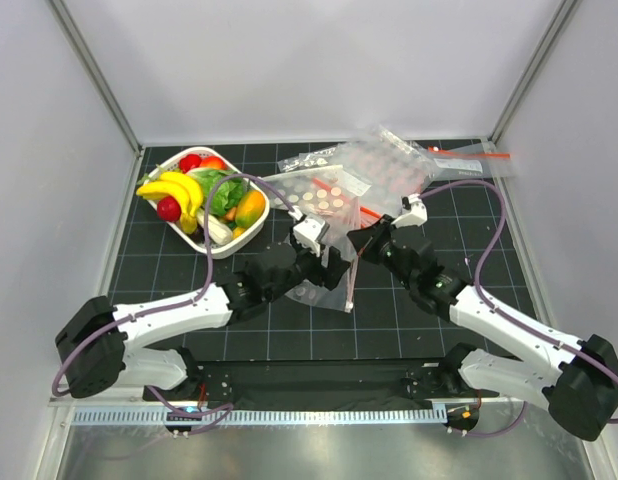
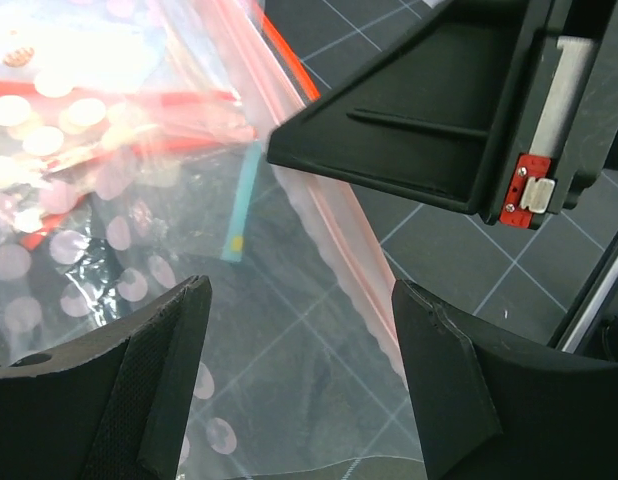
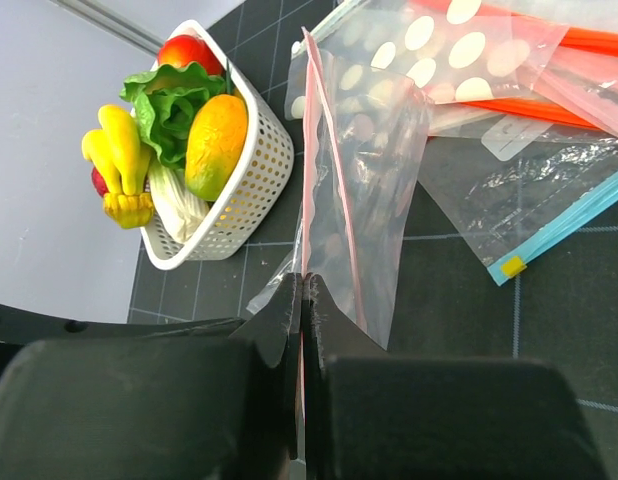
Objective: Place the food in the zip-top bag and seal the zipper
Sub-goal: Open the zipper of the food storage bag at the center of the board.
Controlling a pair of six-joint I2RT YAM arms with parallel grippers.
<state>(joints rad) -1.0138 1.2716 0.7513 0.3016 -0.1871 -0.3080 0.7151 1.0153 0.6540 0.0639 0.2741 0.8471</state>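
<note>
The right gripper (image 3: 302,285) has its jaws pressed together, pinching the edge of the zip-top bag (image 3: 359,200) in the middle of the tabletop (image 1: 379,325). The left gripper (image 2: 299,300) holds its jaws spread wide over the bag. The food (image 1: 204,195) sits in a white basket (image 1: 241,238) at ten o'clock.

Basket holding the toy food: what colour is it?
White, with rows of small holes; the basket shows best in the right wrist view.

basket (image 3: 259,165) 1 | banana bunch (image 3: 119,150) 1 | mango (image 3: 215,140) 1 | lettuce (image 3: 174,100) 1 | zip-top bags (image 1: 379,165) several, pile uncountable
</note>
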